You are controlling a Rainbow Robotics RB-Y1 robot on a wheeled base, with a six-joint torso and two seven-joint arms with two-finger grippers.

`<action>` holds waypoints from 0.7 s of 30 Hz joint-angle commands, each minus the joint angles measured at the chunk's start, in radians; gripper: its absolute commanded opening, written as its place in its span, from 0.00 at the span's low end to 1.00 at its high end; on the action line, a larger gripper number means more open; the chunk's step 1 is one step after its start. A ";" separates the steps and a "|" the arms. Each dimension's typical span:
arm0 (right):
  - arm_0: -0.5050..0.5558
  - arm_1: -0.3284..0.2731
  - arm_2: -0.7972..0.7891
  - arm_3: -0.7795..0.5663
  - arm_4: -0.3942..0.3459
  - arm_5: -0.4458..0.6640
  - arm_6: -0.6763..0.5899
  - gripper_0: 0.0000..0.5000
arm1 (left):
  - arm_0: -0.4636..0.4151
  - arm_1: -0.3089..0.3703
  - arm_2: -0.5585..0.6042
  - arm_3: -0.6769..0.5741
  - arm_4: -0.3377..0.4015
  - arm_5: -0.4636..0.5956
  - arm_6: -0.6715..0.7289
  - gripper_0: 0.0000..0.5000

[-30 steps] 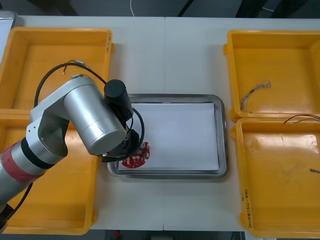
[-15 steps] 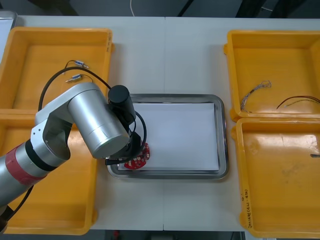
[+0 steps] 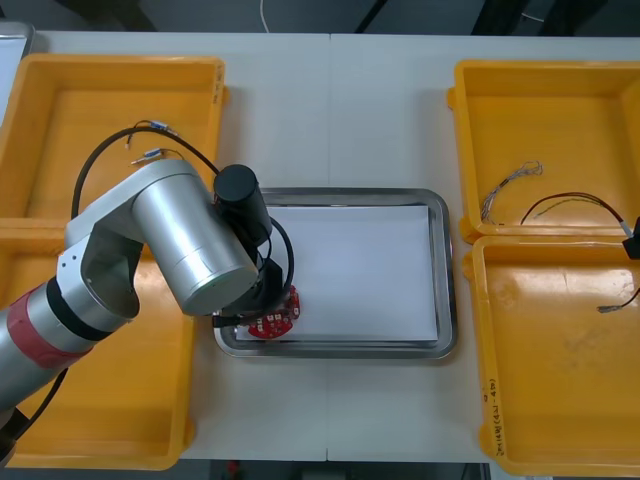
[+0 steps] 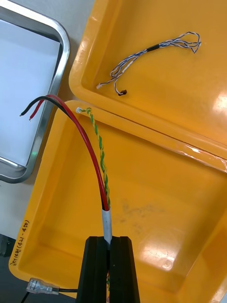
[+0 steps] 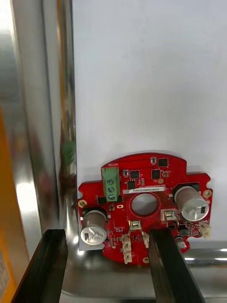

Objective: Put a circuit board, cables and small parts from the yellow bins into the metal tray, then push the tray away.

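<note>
The round red circuit board (image 5: 142, 208) lies flat on the white lining in the near-left corner of the metal tray (image 3: 440, 215). My left gripper (image 5: 106, 236) stands open around the board's near edge, one finger by the tray's wall and the other over the board's rim. From the front, the left arm (image 3: 195, 240) covers that corner, with the board (image 3: 277, 322) peeking out. My right gripper (image 4: 111, 242) is shut on the red and yellow cable (image 4: 97, 156), over the near right bin (image 4: 156, 199). That gripper (image 3: 632, 248) sits at the right edge, its cable (image 3: 565, 200) arcing left.
A twisted blue and white cable (image 3: 510, 185) lies in the far right bin (image 3: 545, 75). A black cable (image 3: 100, 150) with metal ends rests in the far left bin (image 3: 60, 75). The tray's white lining stretches bare to the right of the board.
My left gripper has opened and let go of the board, which now rests in the tray. The right gripper has carried the red and yellow cable leftward into view over the right bins.
</note>
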 commanded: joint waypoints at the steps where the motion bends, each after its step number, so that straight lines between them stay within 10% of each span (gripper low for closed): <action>1: -0.025 -0.056 0.014 -0.021 0.002 0.004 0.059 0.00 | -0.033 -0.014 0.087 -0.083 0.026 0.065 0.060 1.00; 21: -0.082 -0.071 0.118 -0.021 -0.004 0.004 0.077 0.00 | -0.078 0.097 0.385 -0.170 0.230 0.158 -0.010 1.00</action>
